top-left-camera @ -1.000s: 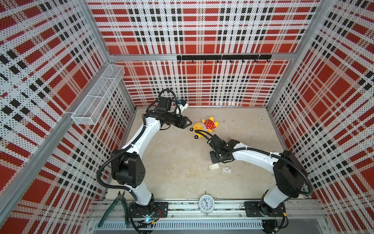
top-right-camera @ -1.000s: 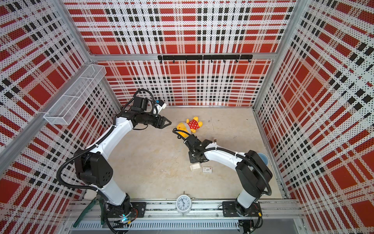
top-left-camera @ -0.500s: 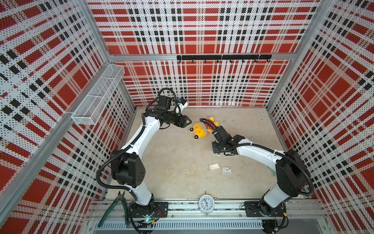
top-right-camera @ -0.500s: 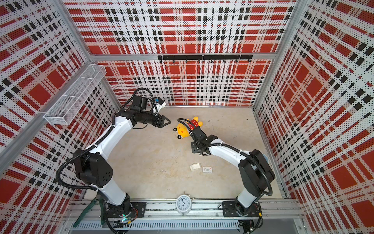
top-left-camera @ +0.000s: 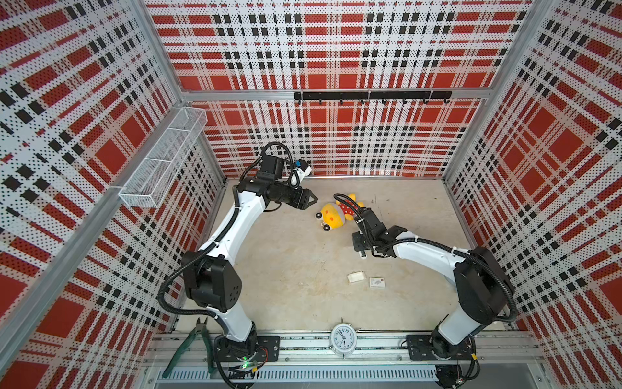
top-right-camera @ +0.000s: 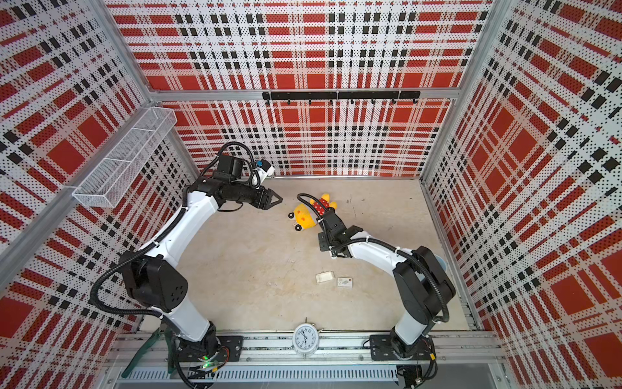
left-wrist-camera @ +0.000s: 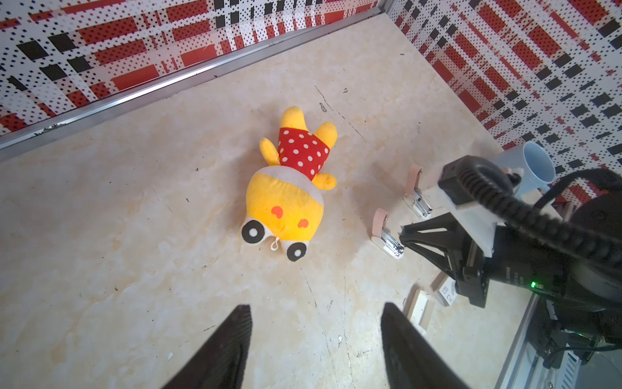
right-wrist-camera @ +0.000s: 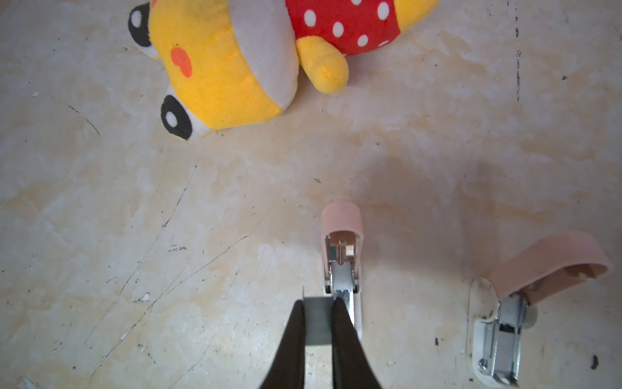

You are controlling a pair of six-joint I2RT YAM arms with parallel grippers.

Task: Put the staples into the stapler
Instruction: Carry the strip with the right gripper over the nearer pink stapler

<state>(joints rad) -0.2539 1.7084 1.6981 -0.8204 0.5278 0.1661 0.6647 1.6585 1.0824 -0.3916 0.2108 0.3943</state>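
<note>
At the front rail stood a white clock (top-left-camera: 342, 338), and green pliers (top-left-camera: 188, 347) lay to its left. A bit farther in, a small white box (top-left-camera: 377, 282) lay on the floor just beside an open card tray (top-left-camera: 356, 277).

Past those, the right gripper (right-wrist-camera: 318, 304) pointed down at the floor. Its black fingers (right-wrist-camera: 298, 323) were pinched tight on the staples (right-wrist-camera: 318, 325), a flat grey strip. The strip hung just at the front end of the stapler (right-wrist-camera: 341, 256), which lay open with its pink lid up and its metal track showing. It was hard to see if the strip touched the track or hung just over it. A second stapler (right-wrist-camera: 498, 323), open too, lay near it to one side.

Farther on lay a yellow plush toy (top-left-camera: 333, 215) in a red dotted shirt. Beyond the toy the left gripper (left-wrist-camera: 316, 313) hung above the floor with its fingers spread apart and nothing between them. A blue cup (left-wrist-camera: 535, 168) sat by the side wall. A black hook rail (top-left-camera: 370, 96) ran along the back wall.
</note>
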